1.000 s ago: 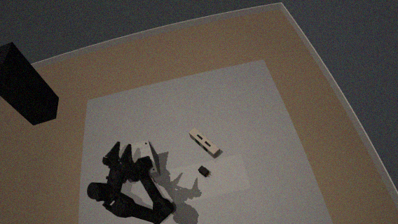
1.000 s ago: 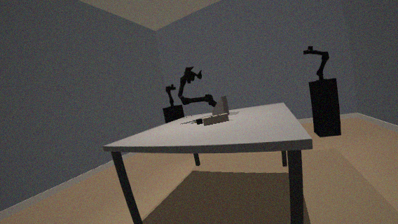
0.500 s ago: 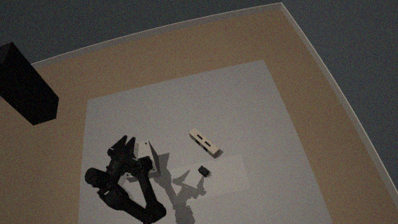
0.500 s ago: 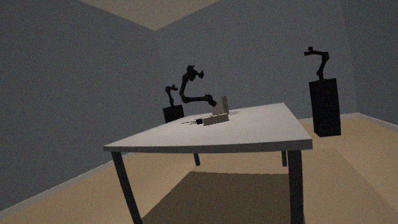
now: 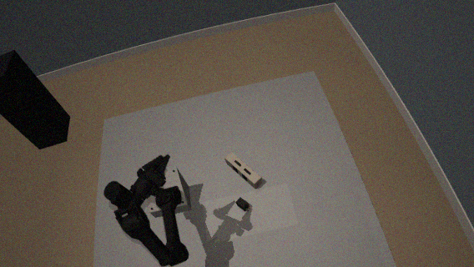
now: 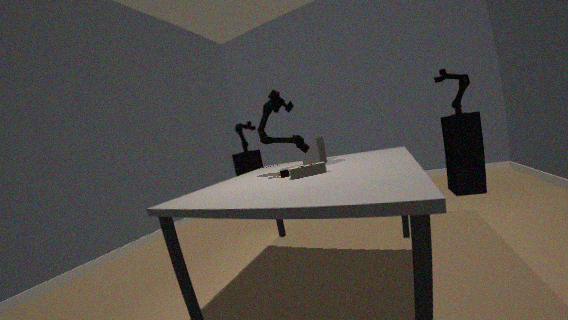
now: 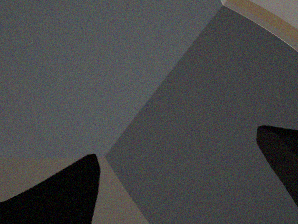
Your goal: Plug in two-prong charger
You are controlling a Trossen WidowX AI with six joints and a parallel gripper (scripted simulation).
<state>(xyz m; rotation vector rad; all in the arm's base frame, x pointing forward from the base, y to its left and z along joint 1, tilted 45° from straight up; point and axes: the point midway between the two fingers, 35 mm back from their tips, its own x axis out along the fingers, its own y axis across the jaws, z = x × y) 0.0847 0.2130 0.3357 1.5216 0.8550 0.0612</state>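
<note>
Task not begun: gripper (image 5: 160, 163) wide open and empty, charger (image 5: 243, 204) lying unplugged near power strip (image 5: 244, 168).

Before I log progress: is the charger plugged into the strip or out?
Out. The charger lies on the table, apart from the power strip.

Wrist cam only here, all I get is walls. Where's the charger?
Observer: The charger lies on the table, beside the power strip, not touching it.
Operator: Plugged in anywhere?
Observer: No. In the top view both outlets on the strip show bare slots.
Operator: Where's the gripper?
Observer: The gripper is high above the table, well off the charger, jaws open and empty.
</note>
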